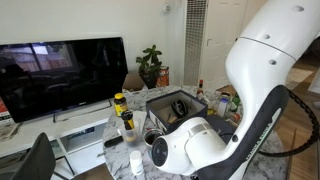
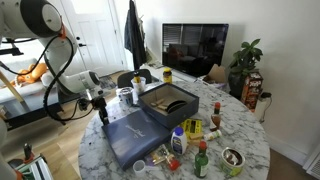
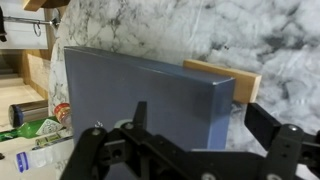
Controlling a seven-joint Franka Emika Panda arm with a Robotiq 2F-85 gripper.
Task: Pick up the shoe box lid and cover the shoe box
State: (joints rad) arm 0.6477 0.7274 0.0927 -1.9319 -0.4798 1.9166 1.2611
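The shoe box lid (image 2: 135, 138) lies flat on the marble table, a wide dark blue-grey sheet with a shallow rim. In the wrist view the shoe box lid (image 3: 140, 95) fills the middle. Behind it in an exterior view stands the deeper shoe box (image 2: 168, 98), open on top; it is the same shoe box (image 1: 180, 103) beyond the arm. My gripper (image 2: 100, 112) hangs at the lid's left end. Seen from the wrist, the gripper (image 3: 200, 125) is open, and the lid's corner rim sits between its two dark fingers (image 3: 265, 125) without touching them.
Bottles (image 2: 193, 128), a red-capped sauce bottle (image 2: 201, 160) and a metal bowl (image 2: 233, 158) crowd the table's near end. A cup (image 2: 124, 95) stands beside the box. A tan wooden piece (image 3: 225, 75) lies just past the lid. One yellow-capped bottle stands near the table's edge.
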